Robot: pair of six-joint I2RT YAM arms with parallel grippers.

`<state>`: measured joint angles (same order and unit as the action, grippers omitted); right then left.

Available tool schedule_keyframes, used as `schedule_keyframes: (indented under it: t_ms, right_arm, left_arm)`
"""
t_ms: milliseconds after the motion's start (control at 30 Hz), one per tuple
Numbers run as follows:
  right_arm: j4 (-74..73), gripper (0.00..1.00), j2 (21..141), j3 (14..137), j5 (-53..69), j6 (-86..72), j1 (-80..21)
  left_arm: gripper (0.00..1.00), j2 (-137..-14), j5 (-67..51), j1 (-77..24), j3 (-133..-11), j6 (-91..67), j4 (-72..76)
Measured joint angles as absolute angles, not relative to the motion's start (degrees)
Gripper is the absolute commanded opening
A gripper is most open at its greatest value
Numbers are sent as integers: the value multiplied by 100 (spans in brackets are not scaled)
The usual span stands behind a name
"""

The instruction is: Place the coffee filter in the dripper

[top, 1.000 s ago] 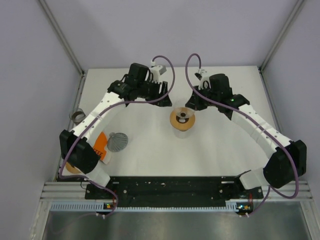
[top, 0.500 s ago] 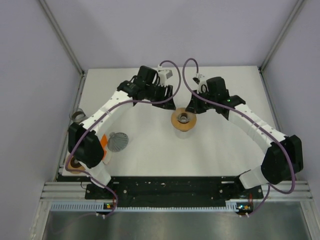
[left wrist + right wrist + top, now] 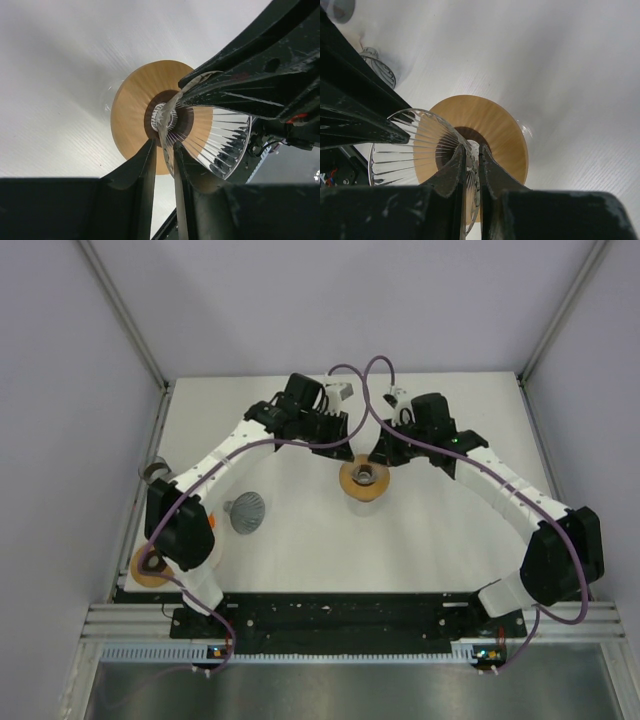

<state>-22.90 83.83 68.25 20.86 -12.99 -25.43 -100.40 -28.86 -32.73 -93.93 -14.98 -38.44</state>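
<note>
With left pincer (image 3: 164,167) nearly closed, nipping the glass rim of the dripper (image 3: 365,480) at its 11 o'clock; with right pincer (image 3: 471,170) tighter on the same rim at 1 o'clock. Standing in the middle of the white surface (image 3: 440,530). Lying well apart at the dripper's 9 o'clock, beside the left arm: coffee filter (image 3: 246,511).

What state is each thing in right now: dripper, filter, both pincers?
Dripper: upright, no filter inside, rim pinched from both sides.
Coffee filter: loose on the table, left of the dripper, unheld.
Left pincer: nearly shut on the dripper's rim.
Right pincer: shut on the dripper's rim.
</note>
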Motion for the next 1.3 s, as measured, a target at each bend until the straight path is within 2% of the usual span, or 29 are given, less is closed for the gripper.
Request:
schedule_keyframes:
  t_ms: [100,233,600,1233,1300]
  right_arm:
    - [-2261,0,8396,6823,2095,-1256,-2543]
    - [-2158,0,8394,6772,2093,-1216,-2545]
    - [-1466,0,8289,6340,2069,-1208,-2532]
    - [-1061,0,8442,6163,2126,-1566,-2410]
    - [-1116,4,8440,6204,2123,-1564,-2410]
  left_arm:
    - [17,-10186,-3009,-3275,-9336,-1546,-3754]
    - [0,-10215,-3044,-3280,-9249,-1671,-3605]
    - [0,-10088,-3039,-3256,-8801,-1780,-2982]
    - [0,-10322,-3092,-3197,-8772,-1743,-2698]
    - [5,-10296,-3076,-3199,-8864,-1715,-2768]
